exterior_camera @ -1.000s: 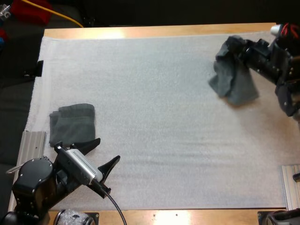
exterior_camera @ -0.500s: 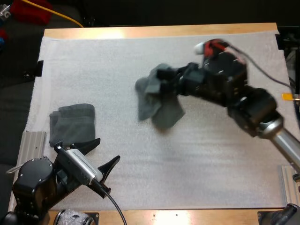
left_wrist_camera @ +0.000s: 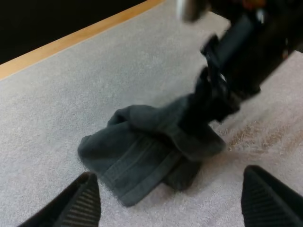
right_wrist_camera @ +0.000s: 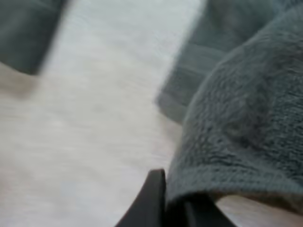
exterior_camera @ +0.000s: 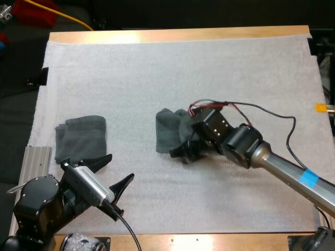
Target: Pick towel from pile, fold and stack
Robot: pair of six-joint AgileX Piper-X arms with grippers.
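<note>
Near the middle of the white mat (exterior_camera: 157, 73) lies the crumpled towel (exterior_camera: 167, 130), a dark grey-green heap resting on the surface. Its right side is covered by the right gripper (exterior_camera: 183, 152), which sits low over it, so from above I cannot make out that edge. Up close at the right wrist, a thick fold of cloth bulges over one black finger (right_wrist_camera: 149, 198) and hides the other. The fingers look closed on that fold, pinching it. Seen from the left wrist, the towel's ribbed border lies flat on the mat on the side away from the right arm, and the pinched part rises a little toward that gripper. At the near left the left gripper (exterior_camera: 120, 167) hovers with its fingers (left_wrist_camera: 78, 203) spread wide, touching nothing. Just beyond it lies the folded towel (exterior_camera: 81, 137), well apart from the crumpled one. The wooden table (exterior_camera: 172, 34) shows along the mat's far edge.
</note>
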